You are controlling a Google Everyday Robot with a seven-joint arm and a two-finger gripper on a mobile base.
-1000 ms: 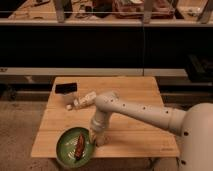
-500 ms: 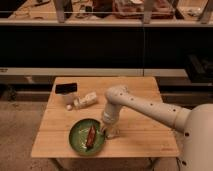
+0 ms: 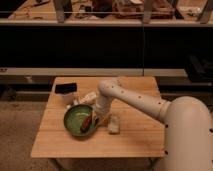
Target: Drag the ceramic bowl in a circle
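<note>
Looks like a robotics lab: a wooden worktop [image 3: 135,137] on a speckled floor [image 3: 20,125], cluttered benches [image 3: 100,12] behind, a white robot arm [image 3: 137,100], its gripper [image 3: 97,119] at the bowl [image 3: 75,119] rim.

Cream-white rounded arm [image 3: 134,101], bulky shoulder [image 3: 188,134], dark dots, maybe screws

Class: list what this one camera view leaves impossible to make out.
Camera view:
- Tool, shut at the right rim of the ceramic bowl: whether it grips the rim is hidden by the arm.
- Red-brown item in the bowl: too small to identify.
- Robot body: cut off by the right edge.
</note>
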